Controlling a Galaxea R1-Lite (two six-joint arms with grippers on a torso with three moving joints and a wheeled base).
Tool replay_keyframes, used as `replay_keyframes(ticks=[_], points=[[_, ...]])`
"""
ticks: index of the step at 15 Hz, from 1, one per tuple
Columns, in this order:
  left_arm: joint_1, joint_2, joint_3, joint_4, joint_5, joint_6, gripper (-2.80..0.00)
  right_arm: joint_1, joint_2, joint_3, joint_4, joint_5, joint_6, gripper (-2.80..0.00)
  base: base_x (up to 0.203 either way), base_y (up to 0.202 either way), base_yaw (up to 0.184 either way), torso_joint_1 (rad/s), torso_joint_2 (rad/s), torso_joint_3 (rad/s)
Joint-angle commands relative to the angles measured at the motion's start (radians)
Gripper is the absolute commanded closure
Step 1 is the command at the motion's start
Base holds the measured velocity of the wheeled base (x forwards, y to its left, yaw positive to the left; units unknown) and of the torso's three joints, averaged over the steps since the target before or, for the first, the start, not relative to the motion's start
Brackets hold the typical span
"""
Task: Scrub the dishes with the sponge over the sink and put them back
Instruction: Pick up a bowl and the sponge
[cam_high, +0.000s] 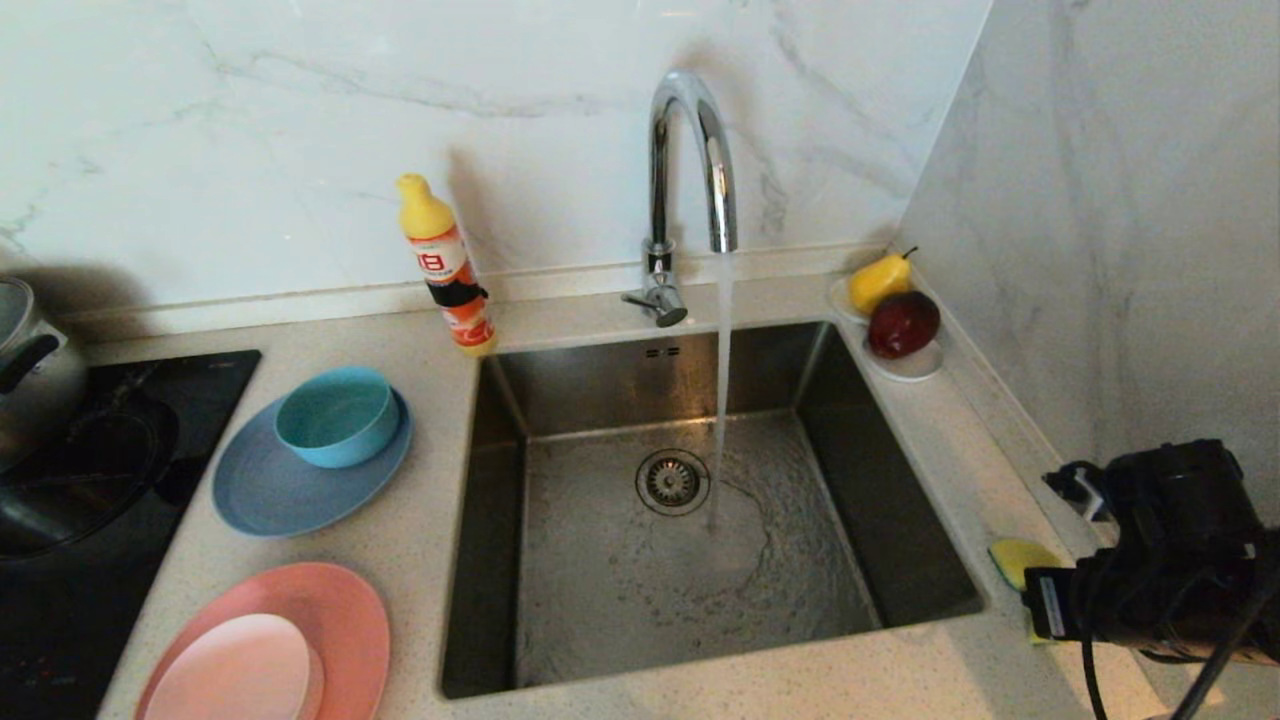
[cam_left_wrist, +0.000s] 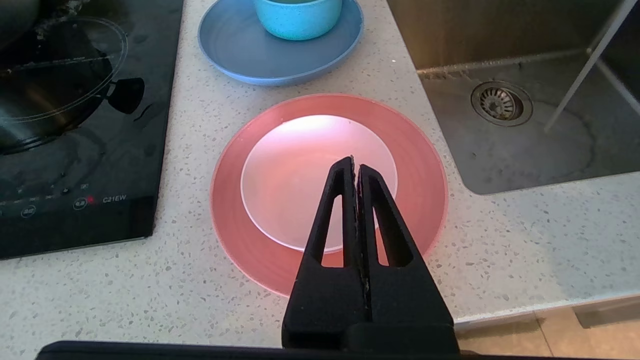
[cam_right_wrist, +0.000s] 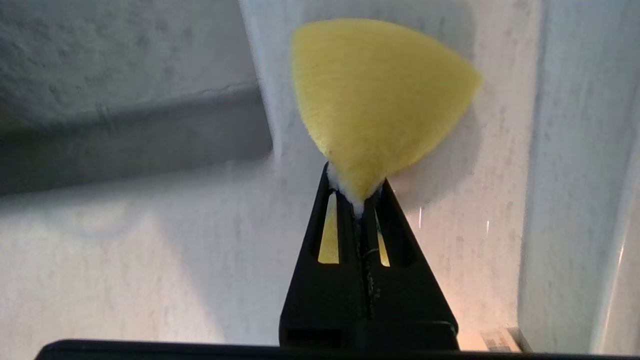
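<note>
Peeking out from behind the right arm's black wrist housing, the sponge (cam_high: 1018, 560) shows in the head view only as a yellow corner on the desk (cam_high: 930, 460), at about four o'clock from the sink (cam_high: 640, 560); the rest of it and the right gripper are hidden there. The right wrist view fills that gap: the right gripper (cam_right_wrist: 358, 204) has its fingers (cam_right_wrist: 330, 225) pinched hard on the narrow end of the sponge (cam_right_wrist: 380, 105), which fans out beyond the tips, blurred. Its green layer cannot be made out.

Water runs from the chrome tap (cam_high: 690, 160) onto the basin floor beside the drain strainer (cam_high: 672, 482).

At nine o'clock from the sink the teal bowl (cam_high: 335, 415) sits on the grey-blue plate (cam_high: 290, 480); at seven o'clock the small pale pink dish (cam_high: 235, 670) lies on the salmon-pink plate (cam_high: 340, 610), both cut off by the head view's lower edge. The left wrist view shows that pair whole, the salmon-pink plate (cam_left_wrist: 240, 220) around the pale dish (cam_left_wrist: 295, 175), with the left gripper (cam_left_wrist: 356, 161) above them, its fingers (cam_left_wrist: 340, 200) pressed together on nothing. The left gripper is out of the head view.

A soap bottle (cam_high: 445, 265) stands at the sink's eleven o'clock corner, a fruit dish (cam_high: 900, 310) at one o'clock, and a black hob (cam_high: 110, 480) with a half-cut steel pot (cam_high: 25, 370) at far left.
</note>
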Motion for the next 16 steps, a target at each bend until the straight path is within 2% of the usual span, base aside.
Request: replay_keyframes(ticks=[1, 4, 6, 8, 11, 16], points=[[0.0, 0.001, 0.018, 0.0, 0.0, 0.0, 0.0, 0.02, -0.125, -0.01, 0.019, -0.001, -0.02, 0.0, 0.0, 0.0, 0.0, 0.0, 0.0, 0.0], [0.0, 0.001, 0.018, 0.0, 0.0, 0.0, 0.0, 0.068, -0.255, -0.024, 0.096, 0.011, -0.073, 0.0, 0.0, 0.0, 0.0, 0.0, 0.0, 0.0], [0.001, 0.001, 0.017, 0.0, 0.0, 0.0, 0.0, 0.162, -0.345, -0.047, 0.154, 0.015, -0.083, 0.0, 0.0, 0.0, 0.0, 0.0, 0.0, 0.0], [-0.001, 0.001, 0.017, 0.0, -0.001, 0.0, 0.0, 0.243, -0.387, -0.139, 0.267, 0.008, -0.086, 0.0, 0.0, 0.0, 0.0, 0.0, 0.0, 0.0], [0.001, 0.001, 0.017, 0.0, 0.0, 0.0, 0.0, 0.309, -0.43, -0.246, 0.398, 0.007, -0.079, 0.0, 0.0, 0.0, 0.0, 0.0, 0.0, 0.0], [-0.001, 0.001, 0.018, -0.002, 0.0, -0.007, 0.0, 0.323, -0.374, -0.285, 0.41, 0.006, -0.082, 0.0, 0.0, 0.0, 0.0, 0.0, 0.0, 0.0]])
